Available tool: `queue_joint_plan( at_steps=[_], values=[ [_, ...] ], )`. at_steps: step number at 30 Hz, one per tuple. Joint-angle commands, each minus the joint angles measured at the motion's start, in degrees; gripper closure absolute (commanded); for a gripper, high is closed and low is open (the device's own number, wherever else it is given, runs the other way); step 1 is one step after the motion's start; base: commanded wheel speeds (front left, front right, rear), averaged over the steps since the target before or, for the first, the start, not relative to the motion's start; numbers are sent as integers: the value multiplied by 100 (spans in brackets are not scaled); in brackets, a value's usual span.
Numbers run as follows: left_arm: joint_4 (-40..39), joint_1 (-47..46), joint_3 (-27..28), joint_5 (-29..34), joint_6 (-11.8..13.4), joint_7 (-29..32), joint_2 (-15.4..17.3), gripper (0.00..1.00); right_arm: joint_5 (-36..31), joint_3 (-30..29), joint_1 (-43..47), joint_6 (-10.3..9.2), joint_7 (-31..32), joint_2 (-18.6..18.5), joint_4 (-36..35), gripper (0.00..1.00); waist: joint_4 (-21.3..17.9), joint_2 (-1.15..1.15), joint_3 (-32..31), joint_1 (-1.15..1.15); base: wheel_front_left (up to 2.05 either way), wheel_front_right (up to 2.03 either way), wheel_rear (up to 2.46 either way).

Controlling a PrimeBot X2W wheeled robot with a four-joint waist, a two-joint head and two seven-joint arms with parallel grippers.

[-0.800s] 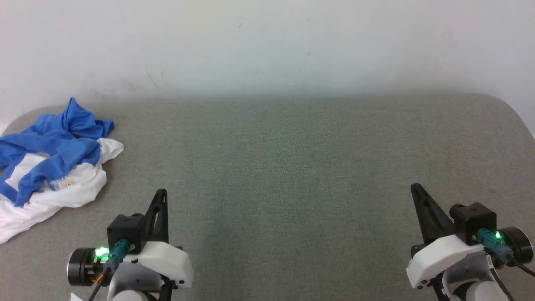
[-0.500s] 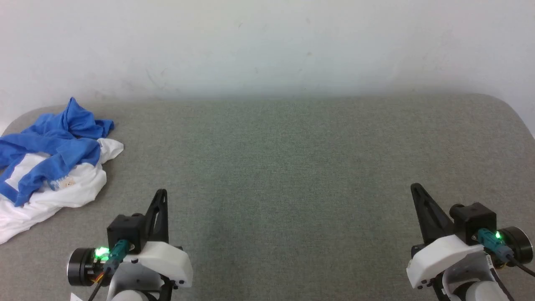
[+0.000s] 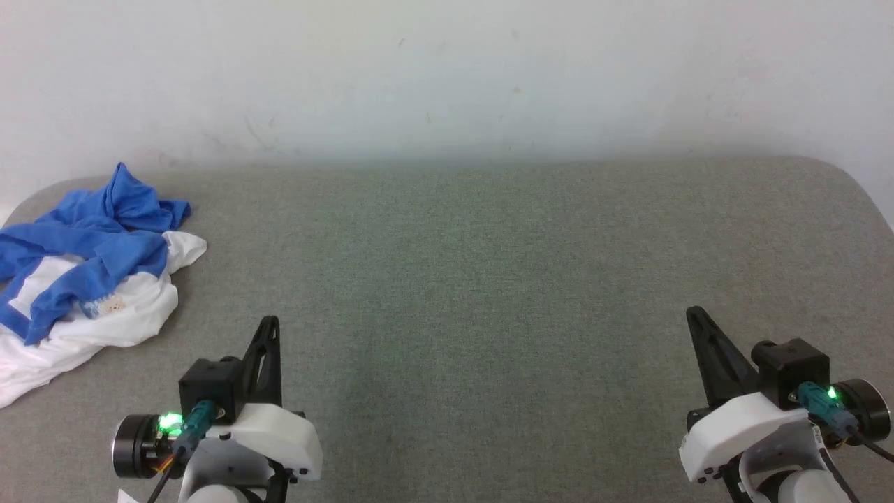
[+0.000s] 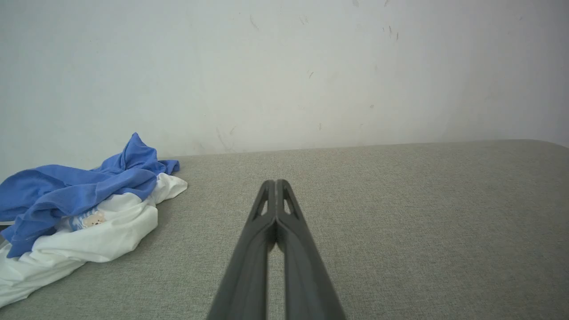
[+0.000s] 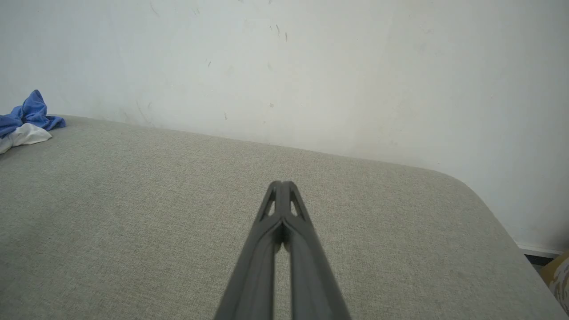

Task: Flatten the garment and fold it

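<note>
Shirt [image 3: 91, 279] lies in a crumpled heap at the far left of the table [image 3: 447, 279], close to the back left corner and near the wall [image 3: 447, 70]. Its blue sleeves are bunched over the top, with one blue fold poking up at the back. The white body spreads out below them and towards me, running off the left edge of my head view. A small cartoon print [image 3: 108, 305] peeks out where blue meets white.

My left gripper [image 3: 271, 323] sits at the lower left of the head view, pointing away from me toward the wall. Its jaws are pressed together with nothing between them. The shirt is off to its left, apart from it. From my left wrist I see my two fingers [image 4: 251, 253] meeting at the tips above bare grey fabric, with the heap to their left.

My right gripper [image 3: 693, 312] sits at the lower right, well apart from the shirt. Its jaws are likewise together and empty. From my right wrist the shirt is only a small blue and white patch at the far left edge, by the wall, and the table's rounded right corner curves past my closed tips.
</note>
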Motion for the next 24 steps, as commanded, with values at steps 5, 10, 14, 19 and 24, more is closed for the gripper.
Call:
queue_joint_plan(
  at_steps=[5,10,14,19,24],
  values=[
    [6,0,-4,-3,2,-2,1,0,7,0,1,0,-3,-2,10,0,0,0,0,0,0,0,0],
    [44,2,-35,-46,11,-46,1,0,65,-3,16,0,-48,-3,39,0,0,0,1,0,0,0,0],
    [86,-3,-67,-93,23,-95,0,0,120,-15,31,-1,-96,-2,58,0,1,0,1,0,0,0,0],
    [127,-7,-102,-149,37,-154,0,0,183,-27,51,-1,-155,-1,82,0,5,0,2,0,0,0,0],
    [163,-10,-126,-205,55,-214,-1,0,248,-39,70,-2,-215,0,114,0,29,0,-1,0,0,0,0]
  ],
)
